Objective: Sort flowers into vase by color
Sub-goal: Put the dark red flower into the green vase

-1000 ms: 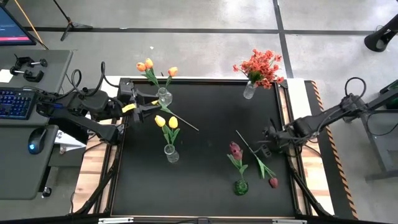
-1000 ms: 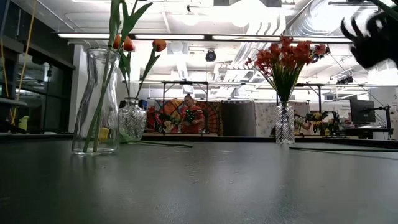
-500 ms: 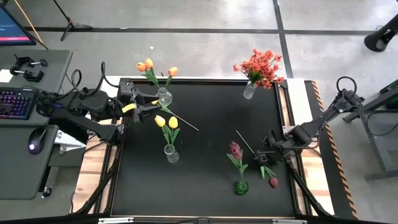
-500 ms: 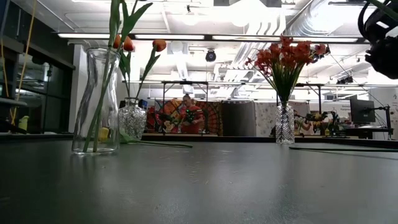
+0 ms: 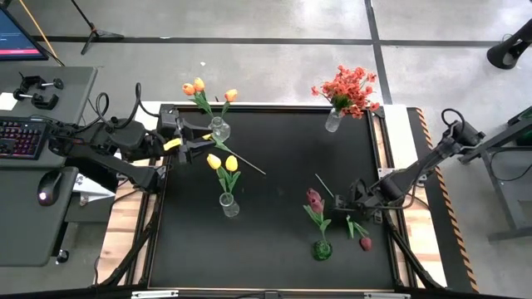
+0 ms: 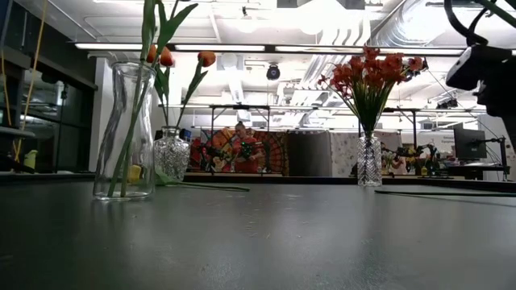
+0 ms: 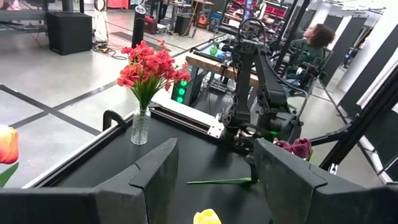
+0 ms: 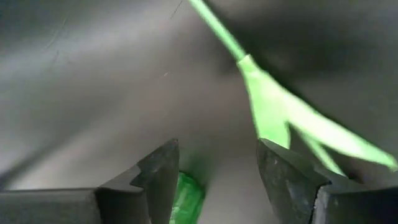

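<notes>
My right gripper, jaws spread, hovers over the loose dark pink tulip's stem at the frame's lower right. My left gripper, jaws spread too, waits at upper left beside the orange tulips.

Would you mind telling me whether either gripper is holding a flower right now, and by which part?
Neither holds anything. The right gripper is open, low over the loose pink tulip's stem; the left gripper is open beside the table's left edge.

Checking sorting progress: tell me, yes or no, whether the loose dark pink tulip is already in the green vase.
No. The loose dark pink tulip lies flat on the table beside the green vase, which holds another.
</notes>
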Motion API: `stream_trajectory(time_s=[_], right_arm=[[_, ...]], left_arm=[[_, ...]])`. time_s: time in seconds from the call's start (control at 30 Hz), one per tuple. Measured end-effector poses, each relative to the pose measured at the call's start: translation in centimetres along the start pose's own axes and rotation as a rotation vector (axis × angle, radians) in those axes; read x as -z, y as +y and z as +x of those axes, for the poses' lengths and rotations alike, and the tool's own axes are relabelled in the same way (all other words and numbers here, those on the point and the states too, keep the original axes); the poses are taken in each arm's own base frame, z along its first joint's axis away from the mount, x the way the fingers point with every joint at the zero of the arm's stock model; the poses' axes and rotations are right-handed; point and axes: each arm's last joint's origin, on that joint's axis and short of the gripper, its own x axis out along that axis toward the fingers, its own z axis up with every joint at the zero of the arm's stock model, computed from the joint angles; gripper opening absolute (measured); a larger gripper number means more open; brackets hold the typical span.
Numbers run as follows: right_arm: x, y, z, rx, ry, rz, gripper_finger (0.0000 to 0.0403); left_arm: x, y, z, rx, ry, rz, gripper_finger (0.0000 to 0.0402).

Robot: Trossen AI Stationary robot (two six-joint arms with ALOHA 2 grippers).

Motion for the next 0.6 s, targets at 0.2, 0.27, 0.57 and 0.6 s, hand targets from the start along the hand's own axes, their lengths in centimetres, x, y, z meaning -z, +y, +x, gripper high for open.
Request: stream_trajectory(time_s=[0.2,0.27,0.57,0.6], right_arm=[[-0.3,0.0,0.1,-0.004,-0.044,0.025,0.0204],[-0.7,0.0,0.1,0.015,-0.066,0.04,0.0204],[-1.3,0.7,0.1,-0.01,-0.069,0.08,0.0204],[-1.4,0.6,0.2,0.006,-0.08,0.081,0.0204]], left_arm=[[0.0,-0.1,0.0,0.022,0.008,0.008,0.0197],[0.0,-0.1,0.0,0.022,0.008,0.017,0.0197],[0.0,-0.1,0.0,0.021,0.008,0.019,0.0197],[0.0,-0.1,0.0,0.021,0.008,0.02,0.0197]])
